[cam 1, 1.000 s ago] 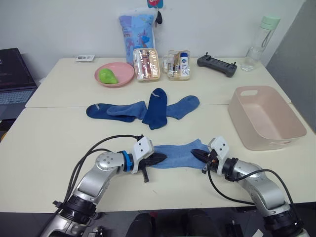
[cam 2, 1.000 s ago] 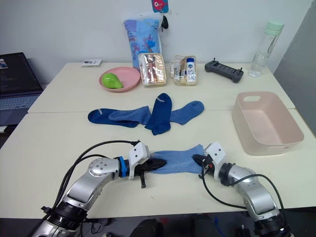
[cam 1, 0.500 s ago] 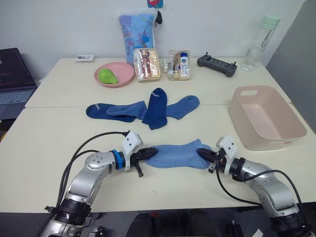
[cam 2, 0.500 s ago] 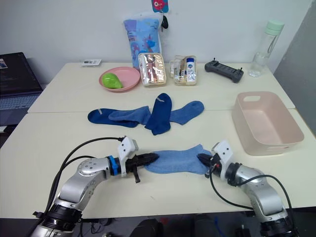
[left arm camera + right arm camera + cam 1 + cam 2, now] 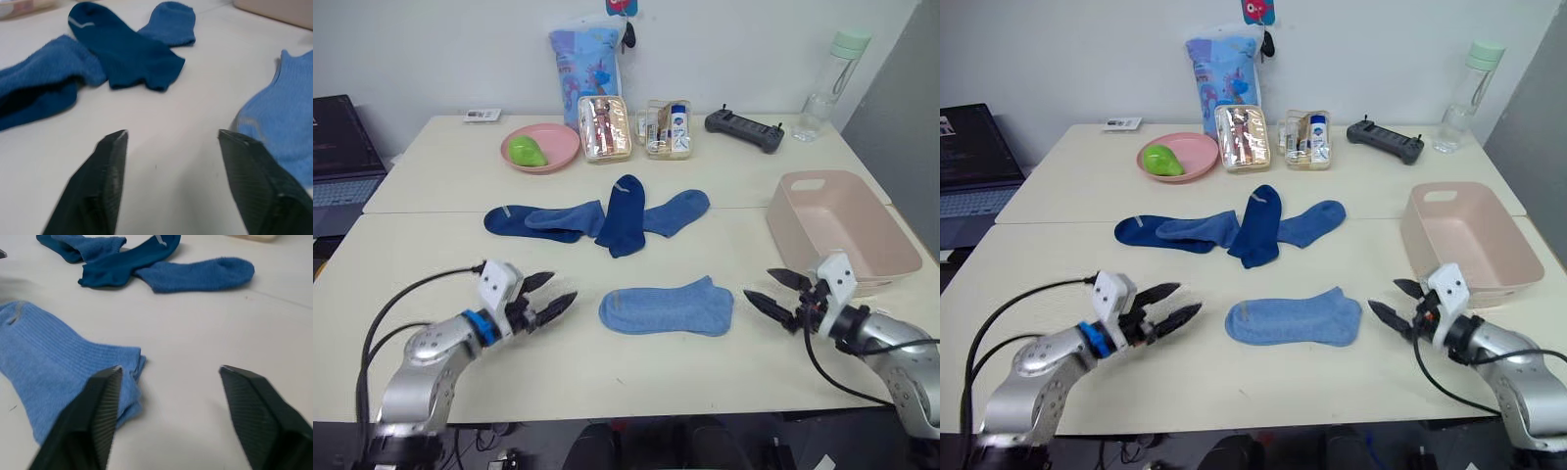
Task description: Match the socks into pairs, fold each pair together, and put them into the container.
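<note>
Light-blue socks (image 5: pixel 667 305) lie stacked flat at lower centre of table (image 5: pixel 431 245), w/ left tool (image 5: pixel 550 296) & right tool (image 5: pixel 773 291) both spread, empty, flanking it, prob. pre-fold; container (image 5: pixel 842 230) waits at right.

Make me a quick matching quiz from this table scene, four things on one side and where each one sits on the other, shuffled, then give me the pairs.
Things:
1. light blue socks
2. pink tub
3. green fruit
4. left pincer

Places:
A. on the pink plate
B. near table edge, between the two pincers
C. right side of the table
D. open, left of the light blue socks

Pairs: 1-B, 2-C, 3-A, 4-D
</note>
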You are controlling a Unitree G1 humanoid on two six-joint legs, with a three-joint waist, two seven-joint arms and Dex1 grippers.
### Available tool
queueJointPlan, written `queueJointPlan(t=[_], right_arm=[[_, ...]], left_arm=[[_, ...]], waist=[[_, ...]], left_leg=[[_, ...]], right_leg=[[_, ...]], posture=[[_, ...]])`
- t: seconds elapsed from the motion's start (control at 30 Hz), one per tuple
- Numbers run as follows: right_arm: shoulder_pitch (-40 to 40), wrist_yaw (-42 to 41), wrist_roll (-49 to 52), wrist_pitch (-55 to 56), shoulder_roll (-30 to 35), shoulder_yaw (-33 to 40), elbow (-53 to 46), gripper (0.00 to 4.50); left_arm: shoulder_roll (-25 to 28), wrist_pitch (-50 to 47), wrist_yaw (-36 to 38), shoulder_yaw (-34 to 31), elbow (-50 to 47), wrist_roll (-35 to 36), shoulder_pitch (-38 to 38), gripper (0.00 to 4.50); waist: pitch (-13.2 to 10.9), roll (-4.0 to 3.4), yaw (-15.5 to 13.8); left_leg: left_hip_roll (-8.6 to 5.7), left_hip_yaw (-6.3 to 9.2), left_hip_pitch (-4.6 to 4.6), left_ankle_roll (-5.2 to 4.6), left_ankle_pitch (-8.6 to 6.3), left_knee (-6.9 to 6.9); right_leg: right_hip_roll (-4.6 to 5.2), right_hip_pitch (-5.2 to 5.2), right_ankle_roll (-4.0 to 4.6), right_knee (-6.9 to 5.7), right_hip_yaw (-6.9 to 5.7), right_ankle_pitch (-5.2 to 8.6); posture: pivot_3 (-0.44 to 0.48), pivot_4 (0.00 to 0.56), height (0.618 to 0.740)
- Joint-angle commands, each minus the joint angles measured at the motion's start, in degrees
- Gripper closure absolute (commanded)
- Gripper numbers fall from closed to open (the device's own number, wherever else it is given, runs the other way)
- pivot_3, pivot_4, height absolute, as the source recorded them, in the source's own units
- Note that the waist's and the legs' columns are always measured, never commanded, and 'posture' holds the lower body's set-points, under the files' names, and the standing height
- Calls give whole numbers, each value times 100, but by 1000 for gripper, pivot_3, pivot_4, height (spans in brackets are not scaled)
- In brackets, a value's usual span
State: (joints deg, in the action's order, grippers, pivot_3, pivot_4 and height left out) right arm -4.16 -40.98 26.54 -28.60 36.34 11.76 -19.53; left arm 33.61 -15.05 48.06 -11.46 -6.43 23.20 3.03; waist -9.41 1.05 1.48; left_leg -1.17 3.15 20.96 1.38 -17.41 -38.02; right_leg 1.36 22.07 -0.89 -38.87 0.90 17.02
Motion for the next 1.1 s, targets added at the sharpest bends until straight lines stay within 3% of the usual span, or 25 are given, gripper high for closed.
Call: queueJointPlan(t=[0.03, 0.3, 0.53, 0.8, 0.9, 1.1], right_arm=[[-114, 1, 40, 89, 73, 296, -23, 0], [222, -11, 410, -531, -112, -10, 175, 0], [855, 61, -86, -897, -79, -920, 551, 0], [991, -232, -257, -1111, -33, -1645, 427, 0], [1134, -270, -240, -1237, -84, -1774, 419, 585], [1246, -191, -51, -1564, -205, -1624, 417, 2681]], left_arm=[[50, 183, -81, -268, -203, 21, 194, 103], [-43, 202, -303, -216, -455, 2, 225, 18], [-77, 156, -378, -152, -642, 10, 48, 18], [-176, 159, -494, -73, -814, -29, 199, 18], [-208, 161, -549, -25, -890, -40, 250, 0], [-235, 147, -605, -14, -953, -41, 274, 0]], waist=[[-1, 2, -9], [-1, 1, -9], [-1, 2, -11], [4, 9, 8], [5, 10, 14], [5, 11, 13]], left_leg=[[0, 0, 1, 0, 0, -1], [0, 0, -11, -12, 11, -8], [-1, 1, -5, -12, 10, -4], [1, 1, -8, -12, 10, -1], [1, 3, -10, -12, 10, -2], [1, 3, -9, -12, 10, -1]], right_leg=[[0, 1, 0, 0, 0, 0], [0, -8, 1, -9, 0, -2], [0, -5, 2, -7, -3, -2], [0, -4, 1, -7, -3, -2], [0, -6, 1, -8, -5, -2], [0, -6, 1, -8, -6, -2]], posture=[[0, 150, 740], [0, 150, 740], [0, 150, 740], [0, 150, 740], [0, 150, 740], [0, 150, 740]])
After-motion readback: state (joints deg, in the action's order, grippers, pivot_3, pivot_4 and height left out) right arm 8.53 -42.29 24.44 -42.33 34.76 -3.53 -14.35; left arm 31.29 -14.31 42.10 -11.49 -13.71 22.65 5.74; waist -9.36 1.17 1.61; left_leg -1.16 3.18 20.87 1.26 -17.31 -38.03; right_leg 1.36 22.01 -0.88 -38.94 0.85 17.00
